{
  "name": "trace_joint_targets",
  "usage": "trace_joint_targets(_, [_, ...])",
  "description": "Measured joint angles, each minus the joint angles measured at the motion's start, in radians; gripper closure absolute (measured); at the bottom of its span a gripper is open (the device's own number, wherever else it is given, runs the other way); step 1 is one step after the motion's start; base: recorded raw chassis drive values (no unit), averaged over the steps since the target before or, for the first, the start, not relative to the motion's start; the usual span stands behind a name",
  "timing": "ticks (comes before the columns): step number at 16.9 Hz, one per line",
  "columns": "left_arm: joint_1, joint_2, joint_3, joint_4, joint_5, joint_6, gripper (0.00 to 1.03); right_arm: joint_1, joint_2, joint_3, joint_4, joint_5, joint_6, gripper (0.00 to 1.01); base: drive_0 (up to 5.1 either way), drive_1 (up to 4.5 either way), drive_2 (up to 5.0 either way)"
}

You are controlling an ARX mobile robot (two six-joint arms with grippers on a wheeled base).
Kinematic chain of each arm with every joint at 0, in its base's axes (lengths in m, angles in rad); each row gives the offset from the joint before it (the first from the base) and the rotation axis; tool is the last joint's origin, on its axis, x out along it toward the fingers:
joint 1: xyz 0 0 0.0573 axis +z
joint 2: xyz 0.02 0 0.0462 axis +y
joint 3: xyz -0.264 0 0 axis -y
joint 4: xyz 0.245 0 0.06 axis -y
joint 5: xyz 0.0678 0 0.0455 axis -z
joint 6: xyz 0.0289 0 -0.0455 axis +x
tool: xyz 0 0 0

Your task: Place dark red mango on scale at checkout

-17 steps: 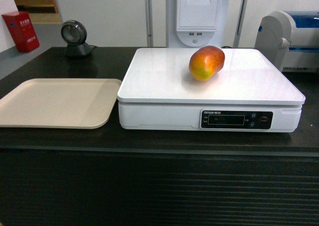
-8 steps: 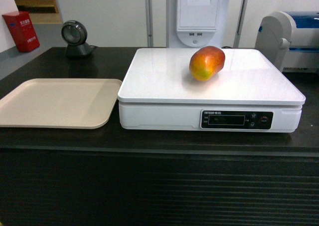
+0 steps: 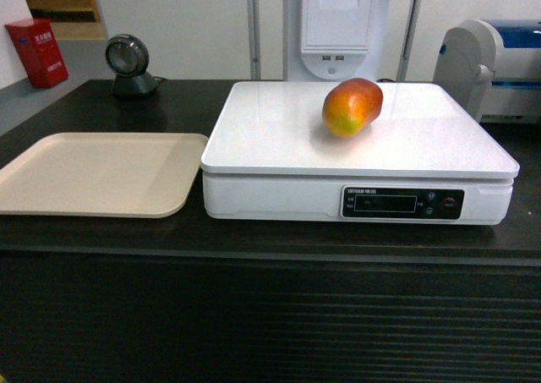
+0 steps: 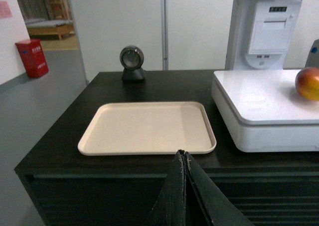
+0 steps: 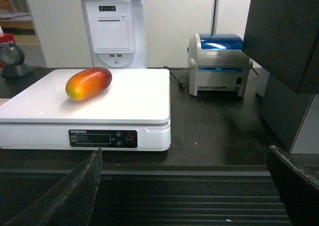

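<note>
Dark red mango [image 3: 352, 106] lies on its side on the white platform of the scale [image 3: 279, 138], toward the rear and a little right of centre in the head view, with nothing touching it. We note its red skin grading to yellow-green at the lower left end. The scale sits on the dark top of the checkout [image 3: 254, 239], its black display panel [image 3: 401, 203] facing the robot above the ribbed front panel [image 3: 270, 324].

Left of the scale, just beside it, we see a beige tray [image 3: 93, 173] lying flat on the counter. A small round scanner [image 3: 128, 63] stands at the back left, and a red box [image 3: 35, 53] sits on the floor beyond. A white receipt printer stand [image 3: 336, 24] rises behind the scale; a white-and-blue label printer [image 5: 219, 64] sits to the right.

Left gripper [image 4: 184, 186]: fingers pressed together, tips meeting in front of the tray's near edge, well apart from the mango. Right gripper [image 5: 184, 186]: fingers [image 5: 75, 196] spread wide, holding nothing, low in front of the counter and away from the scale.
</note>
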Motion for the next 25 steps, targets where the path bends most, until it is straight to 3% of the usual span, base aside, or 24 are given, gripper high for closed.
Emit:
trace_joint_targets(6, [0.000, -0.001, -0.006, -0.016, 0.002, -0.001, 1.01, 0.000, 0.000, 0.000, 0.000, 0.001, 0.000, 0.03, 0.0, 0.00, 0.0])
trace_joint_targets(7, [0.000, -0.001, -0.006, -0.016, 0.002, -0.002, 0.97, 0.000, 0.000, 0.000, 0.000, 0.001, 0.000, 0.03, 0.0, 0.00, 0.0])
trace_joint_targets(9, [0.000, -0.001, -0.006, -0.016, 0.002, -0.002, 0.74, 0.000, 0.000, 0.000, 0.000, 0.001, 0.000, 0.03, 0.0, 0.00, 0.0])
trace_joint_targets(12, [0.000, -0.001, -0.006, -0.016, 0.002, -0.002, 0.48, 0.000, 0.000, 0.000, 0.000, 0.001, 0.000, 0.03, 0.0, 0.00, 0.0])
trace_joint_targets(16, [0.000, -0.001, -0.006, -0.016, 0.002, -0.002, 0.07, 0.000, 0.000, 0.000, 0.000, 0.001, 0.000, 0.03, 0.0, 0.00, 0.0])
trace_joint_targets(17, [0.000, -0.001, -0.006, -0.016, 0.002, -0.001, 0.04, 0.000, 0.000, 0.000, 0.000, 0.001, 0.000, 0.03, 0.0, 0.00, 0.0])
trace_joint_targets(25, [0.000, -0.001, -0.006, -0.016, 0.002, -0.002, 0.05, 0.000, 0.000, 0.000, 0.000, 0.001, 0.000, 0.03, 0.0, 0.00, 0.0])
